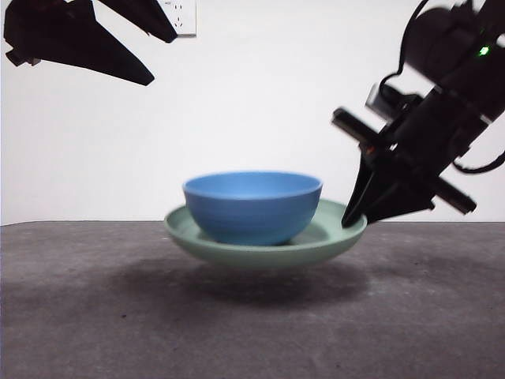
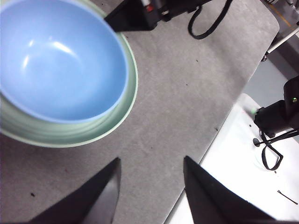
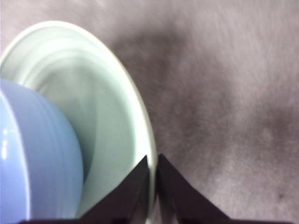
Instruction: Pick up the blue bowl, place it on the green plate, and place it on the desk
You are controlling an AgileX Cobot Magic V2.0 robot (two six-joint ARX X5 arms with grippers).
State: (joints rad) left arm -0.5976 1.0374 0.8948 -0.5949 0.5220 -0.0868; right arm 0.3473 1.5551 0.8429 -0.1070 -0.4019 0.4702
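The blue bowl [image 1: 252, 207] sits inside the green plate [image 1: 260, 251]. The plate hangs a little above the desk [image 1: 252, 335], with its shadow beneath it. My right gripper [image 1: 353, 221] is shut on the plate's right rim; in the right wrist view its jaws [image 3: 153, 158] pinch the rim [image 3: 135, 107] beside the bowl [image 3: 32, 154]. My left gripper [image 1: 162, 59] is open and empty, high at the top left. Its wrist view [image 2: 152, 161] looks down on the bowl [image 2: 60, 60], the plate [image 2: 70, 137] and the right gripper's tip [image 2: 114, 21].
A white wall with a socket [image 1: 183, 16] stands behind the desk. In the left wrist view the desk's edge runs next to a white surface [image 2: 233, 158] with a black cable [image 2: 271, 154] and a dark device.
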